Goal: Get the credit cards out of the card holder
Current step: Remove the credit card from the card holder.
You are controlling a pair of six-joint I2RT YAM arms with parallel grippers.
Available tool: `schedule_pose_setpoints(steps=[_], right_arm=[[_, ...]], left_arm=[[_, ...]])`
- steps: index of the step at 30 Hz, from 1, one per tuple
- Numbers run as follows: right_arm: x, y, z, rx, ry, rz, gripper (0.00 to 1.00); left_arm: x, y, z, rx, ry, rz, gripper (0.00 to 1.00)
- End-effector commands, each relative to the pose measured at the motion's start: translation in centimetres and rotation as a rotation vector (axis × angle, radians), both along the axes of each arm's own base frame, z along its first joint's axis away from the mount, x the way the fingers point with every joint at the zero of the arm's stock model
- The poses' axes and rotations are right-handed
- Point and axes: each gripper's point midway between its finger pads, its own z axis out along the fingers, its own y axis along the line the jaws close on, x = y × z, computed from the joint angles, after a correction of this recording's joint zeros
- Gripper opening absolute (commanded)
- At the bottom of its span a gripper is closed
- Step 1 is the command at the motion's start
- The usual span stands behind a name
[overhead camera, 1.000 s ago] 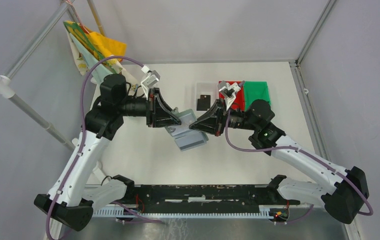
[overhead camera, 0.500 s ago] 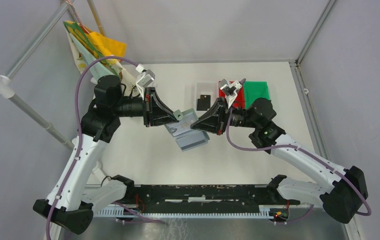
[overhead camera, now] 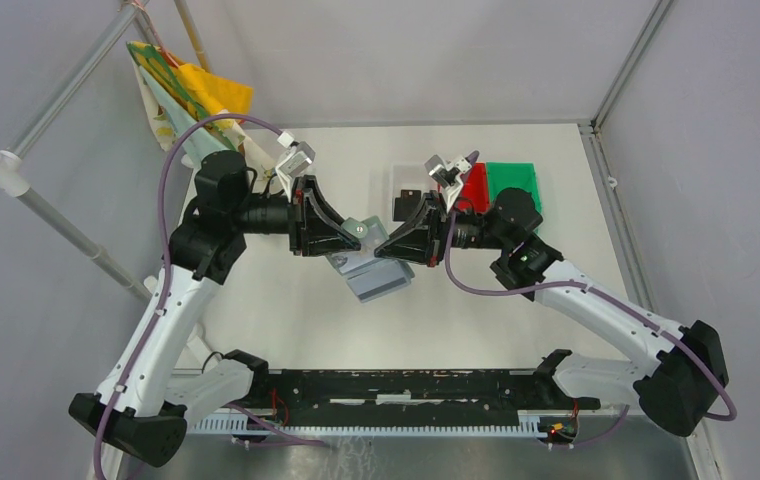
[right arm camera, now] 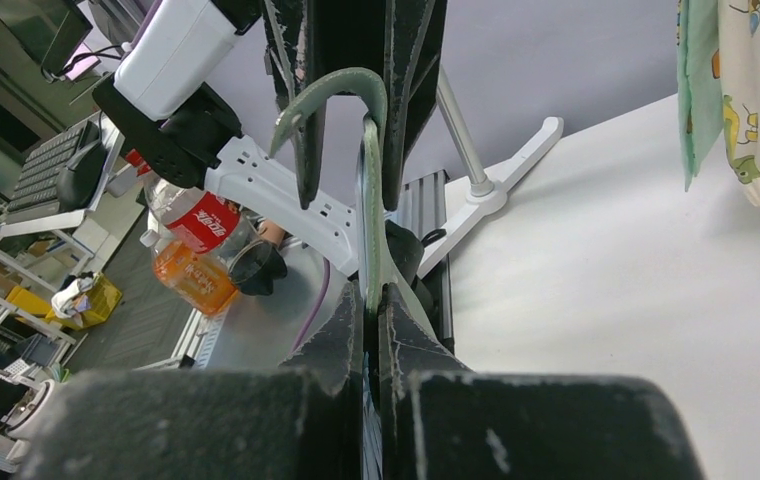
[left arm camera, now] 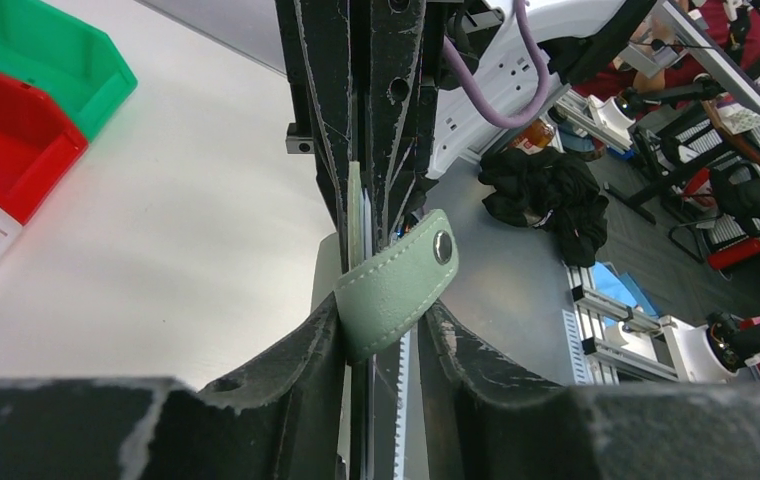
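White table (overhead camera: 286, 320) below; card holder (overhead camera: 378, 278) is held aloft, left hand's fingers parted around it near the tab (left arm camera: 396, 285), clamped by right hand (overhead camera: 383, 249) apparently on one flap. Judged light, floppy; best gripped at edges.

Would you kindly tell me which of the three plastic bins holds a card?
The white bin, leftmost of the three: a black card lies in it. The red bin and green bin beside it show no card in their visible parts.

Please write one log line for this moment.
left gripper: partly open around holder | right gripper: shut on holder | holder: held in air | black card: in white bin
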Motion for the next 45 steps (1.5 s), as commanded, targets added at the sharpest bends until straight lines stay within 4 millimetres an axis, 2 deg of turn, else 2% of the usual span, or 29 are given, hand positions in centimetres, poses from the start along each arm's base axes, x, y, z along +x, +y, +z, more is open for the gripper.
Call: schedule_pose_setpoints(steps=[1,9,10,12,13,15,18,22,25,29,31,36,40,45], right_arm=[[-0.7,-0.1,4.1,0.084,-0.09,0.022,0.0],[-0.6,-0.3,4.2,0.073,-0.106,0.005,0.02],[-0.5,-0.3,4.3,0.073,-0.105,-0.001,0.08],[-0.2,-0.4,4.5,0.076,-0.103,-0.02,0.09],[-0.1,-0.5,4.6,0.078,-0.101,-0.03,0.13],[0.8,-0.8,4.7,0.073,-0.083,-0.078,0.34],[2.8,-2.4,5.7,0.091,-0.066,-0.203,0.52],[3.8,-4.8,7.5,0.146,-0.072,-0.36,0.64],[3.2,-5.3,7.4,0.182,-0.021,-0.357,0.64],[1.1,-5.1,6.4,0.301,0.088,-0.257,0.63],[0.8,-4.7,5.0,0.322,0.173,-0.239,0.61],[-0.5,-2.7,4.0,0.344,0.23,-0.169,0.61],[-0.5,-1.7,3.3,0.367,0.267,-0.14,0.61],[0.6,-0.6,1.9,0.367,0.32,-0.144,0.6]], left_arm=[[-0.8,-0.2,0.8,-0.027,-0.001,-0.052,0.35],[-0.9,-0.1,2.5,-0.048,-0.017,-0.022,0.03],[-0.9,-0.1,2.7,-0.051,-0.014,-0.018,0.02],[-0.7,-0.1,2.8,-0.056,-0.008,-0.006,0.02],[-0.7,-0.2,2.8,-0.057,-0.008,-0.003,0.02],[-0.4,-0.2,2.8,-0.056,-0.01,0.014,0.02],[0.8,-0.2,2.4,-0.043,-0.003,0.085,0.02],[2.8,0.1,1.3,-0.006,0.006,0.189,0.02],[3.8,0.3,1.1,0.002,-0.001,0.242,0.02],[4.8,0.4,1.6,-0.01,-0.011,0.304,0.02],[5.2,0.5,1.8,-0.019,-0.009,0.327,0.02],[5.5,0.3,2.4,-0.05,0.024,0.342,0.02],[5.6,0.0,2.9,-0.086,0.086,0.337,0.02],[5.6,-0.3,2.8,-0.09,0.113,0.314,0.02]])
